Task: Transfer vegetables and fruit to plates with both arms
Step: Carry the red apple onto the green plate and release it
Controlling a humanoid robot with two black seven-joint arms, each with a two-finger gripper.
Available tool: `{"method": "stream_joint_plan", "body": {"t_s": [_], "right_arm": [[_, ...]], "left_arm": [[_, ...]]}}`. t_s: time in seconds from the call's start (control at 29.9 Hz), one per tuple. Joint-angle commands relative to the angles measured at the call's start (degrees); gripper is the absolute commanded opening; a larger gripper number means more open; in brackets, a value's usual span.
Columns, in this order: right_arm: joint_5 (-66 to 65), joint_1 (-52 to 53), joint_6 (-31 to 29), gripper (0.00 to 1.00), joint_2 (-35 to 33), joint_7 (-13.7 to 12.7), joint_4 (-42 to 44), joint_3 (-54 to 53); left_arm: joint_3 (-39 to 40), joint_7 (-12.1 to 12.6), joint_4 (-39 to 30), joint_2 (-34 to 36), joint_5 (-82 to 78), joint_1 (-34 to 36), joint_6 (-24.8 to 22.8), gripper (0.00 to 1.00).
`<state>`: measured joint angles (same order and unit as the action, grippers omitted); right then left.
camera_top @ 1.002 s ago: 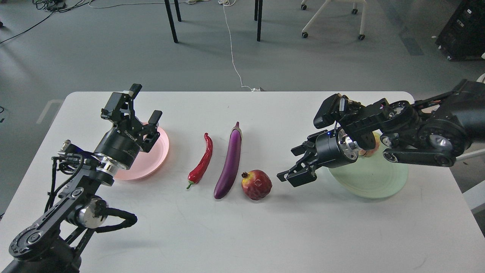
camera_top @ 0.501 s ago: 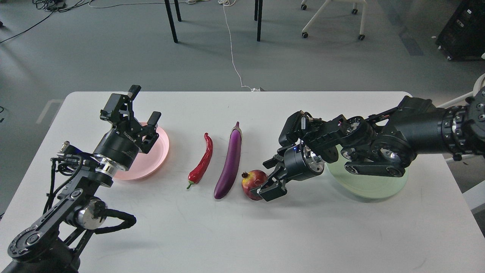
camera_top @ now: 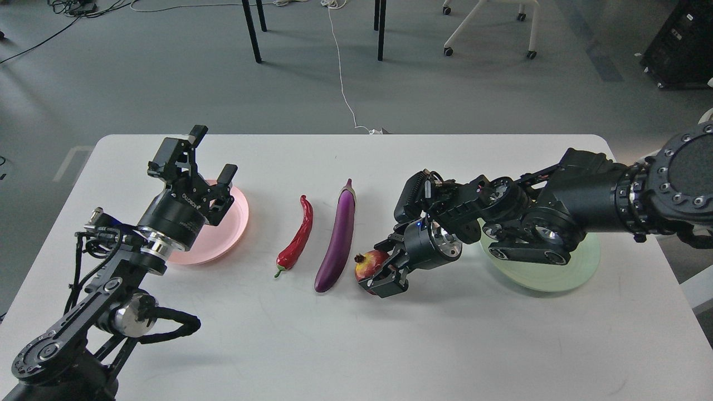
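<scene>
Red pomegranate (camera_top: 370, 265) sits on the table beside the eggplant (camera_top: 337, 245); our right gripper (camera_top: 384, 273) brackets it, jaws closing on it. Our left gripper (camera_top: 206, 161) hangs wide above the pink plate (camera_top: 237, 220).

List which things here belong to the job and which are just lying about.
Job: pomegranate, eggplant, chili, pink plate, green plate, left end effector, right end effector.
Lying about: cable, chair, table legs on the floor.

Grey floor (camera_top: 139, 72); white cable (camera_top: 341, 83); black table legs (camera_top: 252, 33); white wheeled chair (camera_top: 490, 28).
</scene>
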<state>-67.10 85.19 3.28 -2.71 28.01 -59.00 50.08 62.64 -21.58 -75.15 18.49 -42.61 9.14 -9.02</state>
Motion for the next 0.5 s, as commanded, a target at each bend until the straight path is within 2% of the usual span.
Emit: {"method": "stream_joint_plan", "body": {"t_s": [0.0, 0.13, 0.33, 0.47], "right_arm": [[0.0, 0.5, 0.0, 0.44, -0.4, 0.0, -0.3, 0.5], [-0.1, 3.6, -0.2, 0.43, -3.7, 0.0, -2.5, 0.5], [-2.4, 11.7, -0.6, 0.44, -13.4, 0.0, -7.3, 3.3], [-6.7, 12.5, -0.6, 0.44, -19.1, 0.0, -7.5, 5.8]], "left_arm": [[0.0, 0.0, 0.0, 0.1, 0.0, 0.0, 0.1, 1.0], [0.0, 0.0, 0.0, 0.2, 0.1, 0.0, 0.0, 1.0], [0.0, 0.0, -0.2, 0.7, 0.1, 0.0, 0.0, 1.0], [-0.2, 0.0, -0.9, 0.8, 0.1, -0.1, 0.0, 1.0]]}}
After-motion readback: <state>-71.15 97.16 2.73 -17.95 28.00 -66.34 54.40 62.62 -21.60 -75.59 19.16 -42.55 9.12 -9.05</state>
